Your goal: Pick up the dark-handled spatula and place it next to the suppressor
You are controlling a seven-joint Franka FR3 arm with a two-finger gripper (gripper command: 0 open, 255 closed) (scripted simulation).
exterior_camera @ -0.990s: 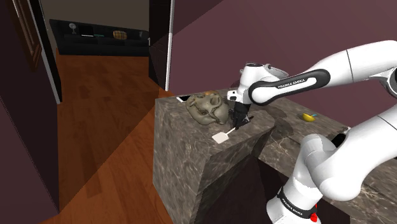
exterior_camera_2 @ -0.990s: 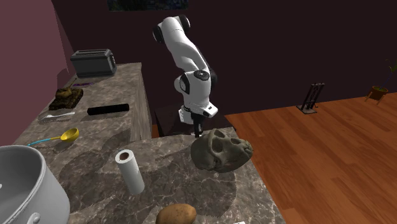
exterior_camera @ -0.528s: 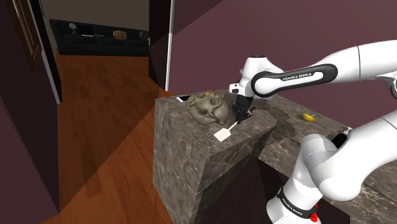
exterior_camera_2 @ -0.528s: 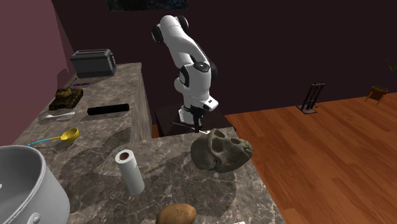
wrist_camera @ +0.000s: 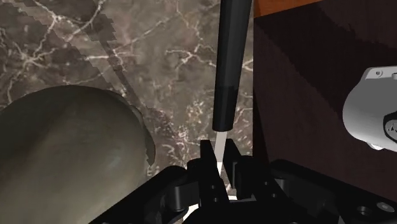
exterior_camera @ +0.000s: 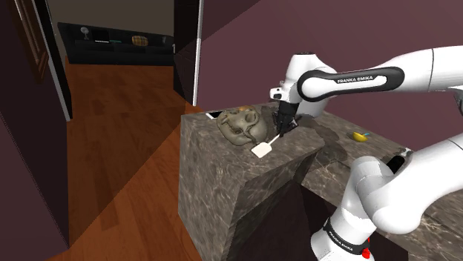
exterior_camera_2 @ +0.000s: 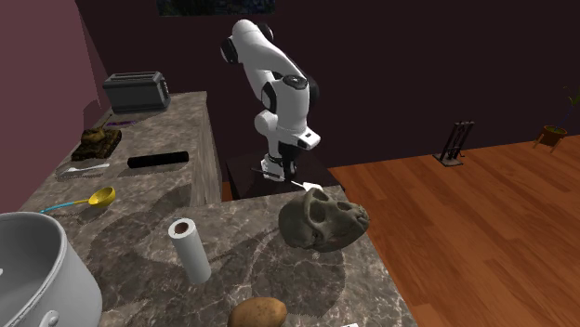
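Shoulder view: end effector [exterior_camera: 284, 124] hangs over the near edge of the counter [exterior_camera: 215, 174], just right of the skull [exterior_camera: 243, 124] in the shoulder view; fingers closed on the spatula [exterior_camera: 261, 149]; spatula slants down to the shoulder view's left, its white blade the lowest part, over the stone top near the skull; cannot tell whether the blade touches the stone; a small yellow item [exterior_camera: 360, 136] lies further right on the counter, well apart.

Second exterior view: end effector [exterior_camera_2: 279, 170] points down at the counter's far edge, behind the skull [exterior_camera_2: 321, 221]; the white tip of the spatula [exterior_camera_2: 305, 186] shows just above the skull's top; suppressor [exterior_camera_2: 158, 160], a black cylinder, lies flat on the counter's left arm, well apart from the spatula; toaster [exterior_camera_2: 136, 91] stands beyond it at the far end; yellow ladle [exterior_camera_2: 91, 198] lies nearer, left of centre; white roll [exterior_camera_2: 191, 249] stands upright between ladle and skull; potato [exterior_camera_2: 257, 314] at the near edge; grey pot [exterior_camera_2: 37, 269] at near left.

Wrist view: both fingers [wrist_camera: 207, 154] press on the spatula's thin white neck; end effector [wrist_camera: 219, 159] nearly shut, only the neck between; the dark handle [wrist_camera: 228, 63] runs straight out ahead of the fingers over the marbled counter [wrist_camera: 159, 44]; skull [wrist_camera: 63, 146] beside the fingers, apart from the handle.
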